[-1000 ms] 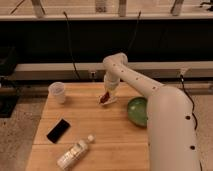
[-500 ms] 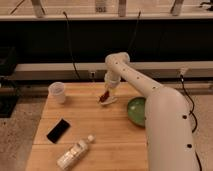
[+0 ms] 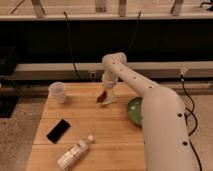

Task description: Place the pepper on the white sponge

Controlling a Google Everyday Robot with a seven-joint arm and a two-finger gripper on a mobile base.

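The pepper [image 3: 102, 97] is small and dark red. It lies at the left edge of the white sponge [image 3: 110, 100], at the back middle of the wooden table [image 3: 95, 125]. I cannot tell whether it rests on the sponge or is held. My gripper [image 3: 106, 90] hangs straight down over the sponge, just above and touching or almost touching the pepper. The white arm reaches in from the lower right and hides part of the sponge.
A green bowl [image 3: 134, 111] sits right of the sponge, partly behind my arm. A translucent white cup [image 3: 57, 92] stands at the back left. A black phone [image 3: 58, 130] and a clear plastic bottle [image 3: 75, 152] lie at the front left.
The arm's upper joint has barely moved. The gripper and the pepper stay at the sponge, almost where they were.
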